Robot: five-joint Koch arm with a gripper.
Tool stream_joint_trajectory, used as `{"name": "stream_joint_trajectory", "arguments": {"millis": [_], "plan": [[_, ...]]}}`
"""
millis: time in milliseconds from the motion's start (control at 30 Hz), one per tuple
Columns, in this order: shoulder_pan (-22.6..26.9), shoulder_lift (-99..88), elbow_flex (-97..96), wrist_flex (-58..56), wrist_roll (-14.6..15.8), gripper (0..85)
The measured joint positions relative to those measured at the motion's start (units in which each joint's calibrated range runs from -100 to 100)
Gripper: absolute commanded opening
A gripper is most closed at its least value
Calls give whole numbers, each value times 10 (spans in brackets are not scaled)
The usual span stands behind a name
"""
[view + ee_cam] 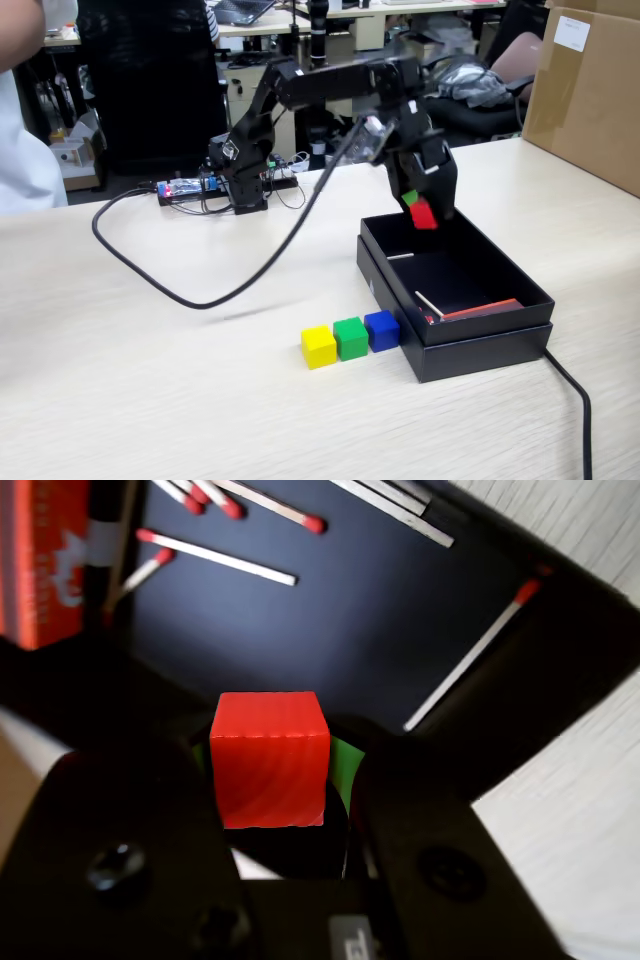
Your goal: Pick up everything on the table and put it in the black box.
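Gripper [425, 208] clamped on red cube [424, 214], cube held between jaws above far end of black box [470, 345], clear of box floor. In wrist view, red cube [270, 758] seen gripped at both sides, loose matchsticks [215, 555] and orange matchbox [45, 560] noted on box floor beneath. Yellow cube [319, 347], green cube [351, 338] and blue cube [382, 330] found in touching row on table [150, 400], just left of box near corner. Thick black cable [200, 290] observed trailing across table left of box.
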Motion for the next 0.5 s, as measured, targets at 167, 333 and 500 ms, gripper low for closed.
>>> {"name": "stream_joint_trajectory", "arguments": {"millis": [167,333,500], "plan": [[6,132,75,-14,2,124],[6,201,90,-24,2,274],[6,171,89,-31,4,418]]}}
